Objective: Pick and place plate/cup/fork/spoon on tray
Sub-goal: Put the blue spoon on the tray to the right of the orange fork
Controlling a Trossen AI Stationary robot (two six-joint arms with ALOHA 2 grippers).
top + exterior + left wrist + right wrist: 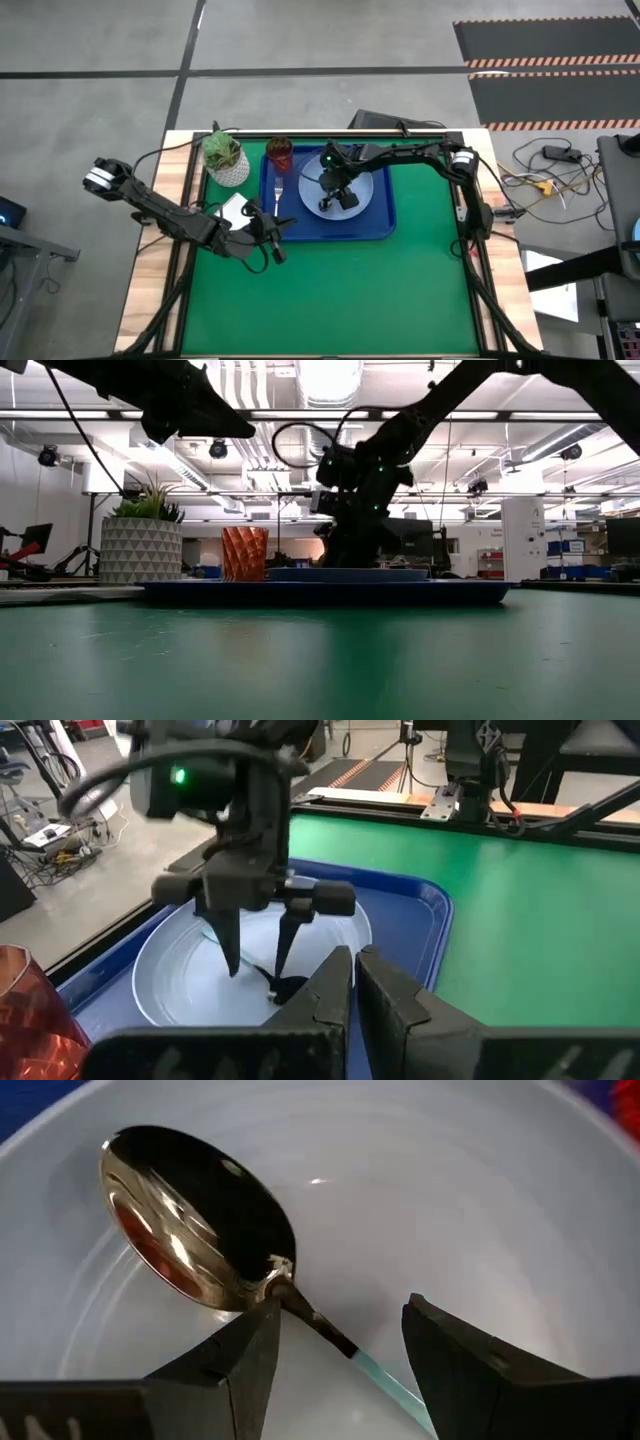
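The light-blue plate point(364, 184) lies on the deep-blue tray point(382, 226) at the table's far middle. The spoon point(195, 1230) lies in the plate, its dark shiny bowl up and its light-blue handle point(385, 1375) running back between my right gripper's fingers. My right gripper point(340, 1315) is open, pointing down over the plate point(450, 1200), with one finger on each side of the spoon's neck. The dark-red cup point(280, 153) stands on the tray's far left corner, and the silver fork point(278, 190) lies on the tray beside the plate. My left gripper point(278, 240) is shut and empty at the tray's near left corner. My right gripper's fingers come from above and stand across the spoon's neck point(300, 1308). One fingertip point(262, 1325) is right beside the neck, and I cannot tell whether it touches. The spoon rests in the plate.
A white pot with a green plant point(226, 160) stands left of the tray, by the cup. A white card point(235, 208) lies under my left arm. The green mat point(350, 300) lies open toward the near edge.
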